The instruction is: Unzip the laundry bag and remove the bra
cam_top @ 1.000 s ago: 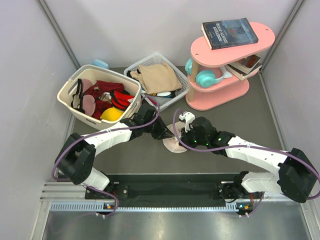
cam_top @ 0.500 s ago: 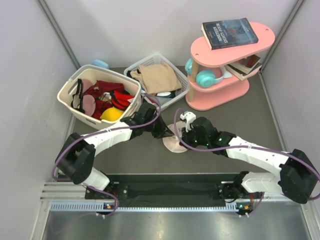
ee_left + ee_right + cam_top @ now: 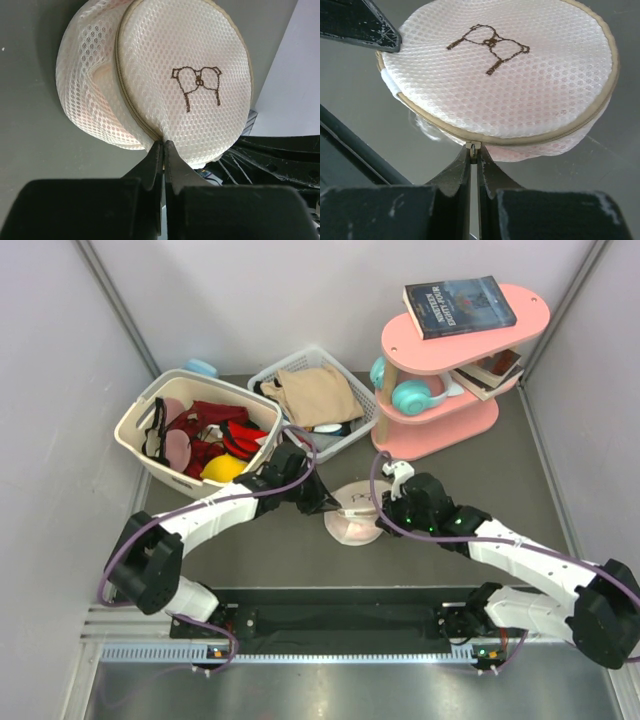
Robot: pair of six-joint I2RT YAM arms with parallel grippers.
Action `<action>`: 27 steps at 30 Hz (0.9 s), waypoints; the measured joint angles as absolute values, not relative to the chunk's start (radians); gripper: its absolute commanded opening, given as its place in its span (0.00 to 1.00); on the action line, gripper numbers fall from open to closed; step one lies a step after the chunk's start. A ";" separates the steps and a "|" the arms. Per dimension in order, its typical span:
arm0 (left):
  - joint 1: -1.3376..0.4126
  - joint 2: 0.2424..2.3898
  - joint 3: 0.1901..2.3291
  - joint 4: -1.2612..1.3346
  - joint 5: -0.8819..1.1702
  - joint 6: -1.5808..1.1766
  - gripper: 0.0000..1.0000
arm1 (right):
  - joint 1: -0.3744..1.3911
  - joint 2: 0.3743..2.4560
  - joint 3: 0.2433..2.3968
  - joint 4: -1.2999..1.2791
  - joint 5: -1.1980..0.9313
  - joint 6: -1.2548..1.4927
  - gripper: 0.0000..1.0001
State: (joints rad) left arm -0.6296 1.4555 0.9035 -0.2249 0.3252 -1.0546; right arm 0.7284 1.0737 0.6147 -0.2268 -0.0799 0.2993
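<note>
I see a dark grey tabletop [image 3: 250,550] boxed in by pale walls [image 3: 60,390]. Mid-table, my left pincer [image 3: 162,144] is clamped shut on the rim of the laundry bag [image 3: 190,75]. My right pincer [image 3: 474,151] is closed tight on the zip pull [image 3: 473,146]. The mesh hides the contents; only a pink tint shows.

One laundry bag [image 3: 352,522] is counted; one plastic basket [image 3: 126,430]; one wire basket [image 3: 285,362]; one shelf [image 3: 530,316]; one headphone set [image 3: 412,396].

The bra is hidden inside the laundry bag [image 3: 200,40]
</note>
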 measured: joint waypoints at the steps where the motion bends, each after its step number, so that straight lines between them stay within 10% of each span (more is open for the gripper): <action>1: -0.629 1.456 0.904 -0.229 0.323 -1.049 0.00 | 0.727 1.074 0.615 -0.232 -0.080 0.299 0.00; 13: -0.622 1.628 1.159 -0.310 0.308 -0.945 0.00 | 0.740 1.137 0.666 -0.269 -0.153 0.254 0.00; 17: -0.621 1.649 1.208 -0.335 0.286 -0.910 0.64 | 0.769 1.191 0.703 -0.255 -0.197 0.257 0.00; 27: -0.623 1.436 1.110 -0.495 0.177 -0.909 0.74 | 0.818 1.370 0.848 -0.201 -0.238 0.258 0.00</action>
State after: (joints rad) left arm -0.6228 1.4357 1.1099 -0.4950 0.1768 -0.9089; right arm 0.8185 1.3701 0.8478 -0.2012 -0.2382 0.2584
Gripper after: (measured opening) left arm 0.740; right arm 0.025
